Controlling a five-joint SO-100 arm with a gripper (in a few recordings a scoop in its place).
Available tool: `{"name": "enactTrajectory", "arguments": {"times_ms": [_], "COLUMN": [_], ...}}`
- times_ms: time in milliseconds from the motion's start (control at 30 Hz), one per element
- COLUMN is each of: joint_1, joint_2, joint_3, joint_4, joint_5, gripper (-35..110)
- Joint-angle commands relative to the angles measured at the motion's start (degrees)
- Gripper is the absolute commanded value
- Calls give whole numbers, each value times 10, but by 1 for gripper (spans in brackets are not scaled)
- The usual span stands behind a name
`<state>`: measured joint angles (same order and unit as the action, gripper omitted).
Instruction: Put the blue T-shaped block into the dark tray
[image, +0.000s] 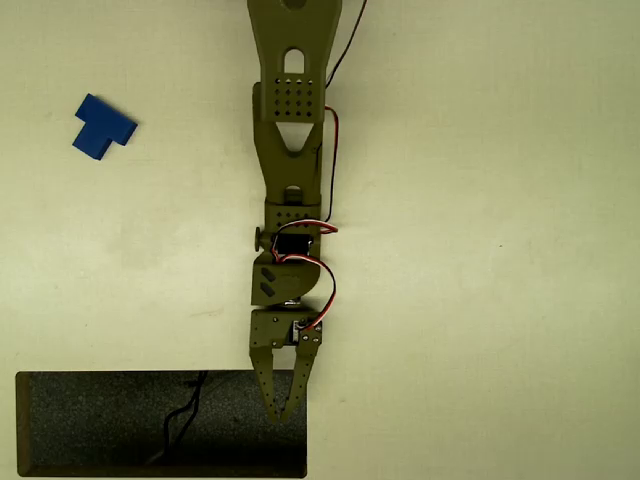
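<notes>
Gripper (285, 412) pinched to a narrow point over the dark tray (90, 425); blue T-shaped block (102, 127) well apart.

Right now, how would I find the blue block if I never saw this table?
Start from the olive arm down the middle of the pale table. Look to the upper left: the blue block lies alone, a small bright T.

Overhead view. The block (102, 127) lies on the table (500, 250) at upper left, well apart from everything else. The arm (290, 150) runs from top centre straight down the picture, to the block's right. The tray (100, 420) lies at the bottom left, directly below the block. The gripper (284, 412) sits over the tray's right end, fingertips together, pointing down-picture.
</notes>
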<state>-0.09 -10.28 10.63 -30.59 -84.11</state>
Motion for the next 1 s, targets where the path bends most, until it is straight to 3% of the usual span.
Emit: {"name": "enactTrajectory", "arguments": {"times_ms": [0,67,233,433,567,700,967], "joint_1": [-5,-6,0,34,58,82,141], "joint_2": [15,43,245,617,853,1059,1354], "joint_3": [-136,-197,-163,113,388,676,1188], "joint_4": [141,242,465,782,901,904,663], "joint_5": [49,75,115,127,97,59,-39], "gripper": [0,0,0,0,0,0,0]}}
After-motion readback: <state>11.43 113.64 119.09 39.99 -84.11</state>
